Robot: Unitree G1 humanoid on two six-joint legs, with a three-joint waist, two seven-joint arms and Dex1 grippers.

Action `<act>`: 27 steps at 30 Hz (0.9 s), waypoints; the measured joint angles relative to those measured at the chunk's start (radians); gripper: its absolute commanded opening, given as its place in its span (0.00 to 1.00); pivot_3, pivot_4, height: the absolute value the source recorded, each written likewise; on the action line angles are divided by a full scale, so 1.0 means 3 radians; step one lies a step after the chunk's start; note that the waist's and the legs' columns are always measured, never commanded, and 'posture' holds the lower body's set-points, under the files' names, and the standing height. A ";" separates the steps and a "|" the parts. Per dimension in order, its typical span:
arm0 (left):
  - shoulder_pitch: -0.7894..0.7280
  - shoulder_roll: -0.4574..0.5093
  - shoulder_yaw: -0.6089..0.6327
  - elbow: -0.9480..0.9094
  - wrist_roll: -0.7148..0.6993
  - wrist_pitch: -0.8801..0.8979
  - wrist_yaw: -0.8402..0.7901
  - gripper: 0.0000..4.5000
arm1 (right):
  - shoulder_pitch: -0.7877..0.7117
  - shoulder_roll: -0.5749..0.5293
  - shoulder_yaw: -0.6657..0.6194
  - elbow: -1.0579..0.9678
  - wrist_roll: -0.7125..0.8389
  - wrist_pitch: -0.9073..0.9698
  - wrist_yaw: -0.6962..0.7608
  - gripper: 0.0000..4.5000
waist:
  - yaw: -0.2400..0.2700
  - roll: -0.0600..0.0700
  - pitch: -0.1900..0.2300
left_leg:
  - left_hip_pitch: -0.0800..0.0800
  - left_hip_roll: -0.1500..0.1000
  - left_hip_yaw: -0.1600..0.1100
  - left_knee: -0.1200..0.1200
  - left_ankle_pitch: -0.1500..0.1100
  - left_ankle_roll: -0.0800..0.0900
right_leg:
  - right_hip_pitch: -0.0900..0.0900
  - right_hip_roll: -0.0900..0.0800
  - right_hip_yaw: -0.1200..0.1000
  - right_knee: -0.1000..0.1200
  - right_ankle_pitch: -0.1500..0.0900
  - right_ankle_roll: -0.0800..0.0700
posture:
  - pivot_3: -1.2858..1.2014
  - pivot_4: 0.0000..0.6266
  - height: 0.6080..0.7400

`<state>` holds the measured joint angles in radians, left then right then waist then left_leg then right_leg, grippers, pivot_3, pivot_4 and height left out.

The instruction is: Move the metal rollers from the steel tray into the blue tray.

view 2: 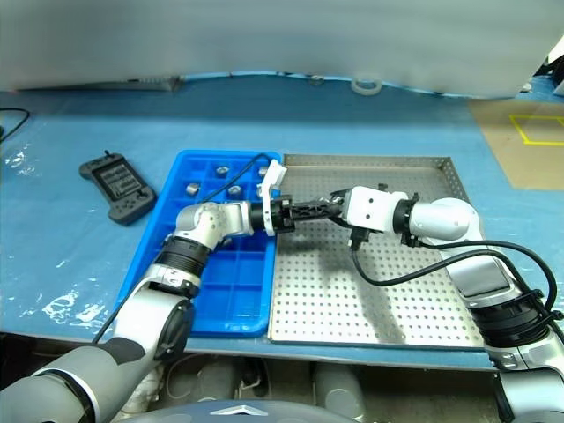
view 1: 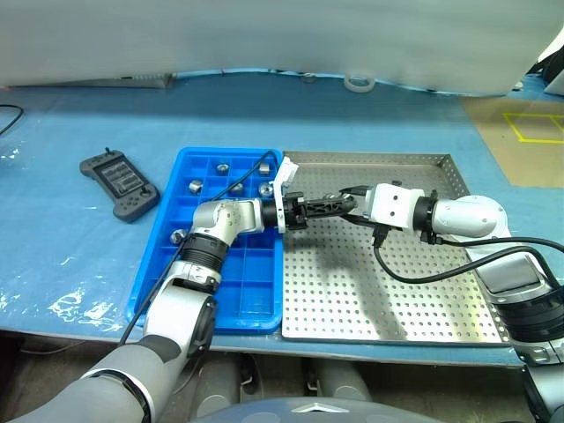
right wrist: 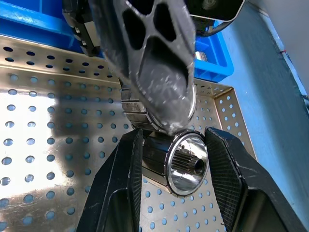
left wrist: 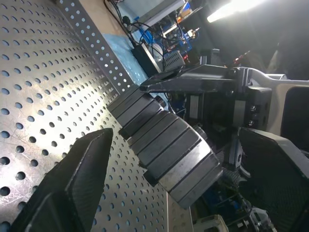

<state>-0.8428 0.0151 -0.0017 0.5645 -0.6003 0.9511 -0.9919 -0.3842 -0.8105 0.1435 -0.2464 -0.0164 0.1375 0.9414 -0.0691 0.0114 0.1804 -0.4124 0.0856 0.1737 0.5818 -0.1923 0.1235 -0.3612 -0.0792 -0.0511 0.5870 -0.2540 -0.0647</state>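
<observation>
The steel tray (view 1: 423, 291) lies to the right, and the blue tray (view 1: 251, 291) lies against its left side. Both grippers meet above the steel tray. My right gripper (right wrist: 171, 135) is shut on a short stack of metal rollers (right wrist: 186, 162); the end roller shows a shiny face with a toothed hole. My left gripper (left wrist: 176, 137) is open, with its fingers (left wrist: 82, 179) wide apart on either side of the same stack (left wrist: 164, 140), not pressing on it. Several single rollers (view 1: 222, 166) sit in the far compartments of the blue tray.
A black hand-held controller (view 1: 119, 185) lies on the blue table cover left of the blue tray. A roll of tape (view 1: 359, 84) sits at the far edge. A black cable (view 1: 414, 273) loops from my right wrist over the steel tray.
</observation>
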 measured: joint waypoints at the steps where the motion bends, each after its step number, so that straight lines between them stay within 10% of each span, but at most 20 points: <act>1: 0.0000 0.0003 0.0001 0.0010 0.0014 -0.0004 0.0023 0.71 | 0.0000 0.0003 0.0000 0.0000 -0.0001 -0.0007 0.0000 0.35 | -0.0001 0.0000 0.0000 | 0.0000 0.0000 0.0000 0.0000 0.0000 0.0000 | 0.0000 0.0000 0.0000 0.0000 0.0000 0.0000 | 0.35 0.24 1.00; 14: -0.0069 -0.0082 0.0168 0.0177 0.0034 -0.0130 0.0244 0.55 | 0.0002 0.0021 0.0002 0.0050 -0.0082 -0.0023 -0.0015 0.35 | -0.0002 0.0000 0.0000 | -0.0001 0.0000 0.0000 0.0002 0.0001 0.0002 | 0.0000 -0.0001 0.0000 0.0002 0.0000 0.0000 | 0.36 0.24 1.00; 19: -0.0068 -0.0049 0.0178 0.0179 0.0021 -0.0084 0.0202 0.35 | -0.0004 0.0024 0.0003 0.0050 -0.0140 -0.0099 -0.0020 0.35 | 0.0000 0.0000 0.0000 | -0.0001 0.0000 0.0000 0.0002 0.0001 0.0002 | 0.0000 -0.0001 0.0000 0.0002 0.0000 0.0000 | 0.36 0.24 1.00; 27: -0.0090 -0.0044 0.0203 0.0252 0.0022 -0.0089 0.0207 0.34 | -0.0026 0.0063 0.0021 0.0114 -0.0196 -0.0161 -0.0018 0.35 | 0.0000 0.0000 0.0000 | -0.0001 0.0000 0.0000 0.0003 0.0001 0.0003 | 0.0000 -0.0001 0.0000 0.0003 0.0000 0.0000 | 0.36 0.24 1.00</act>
<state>-0.8698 0.0020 0.0593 0.6401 -0.5936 0.9245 -0.9297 -0.3919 -0.7915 0.1499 -0.2121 -0.0752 0.0893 0.9360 -0.0690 0.0114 0.1803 -0.4126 0.0855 0.1738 0.5826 -0.1919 0.1244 -0.3612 -0.0796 -0.0512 0.5879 -0.2539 -0.0647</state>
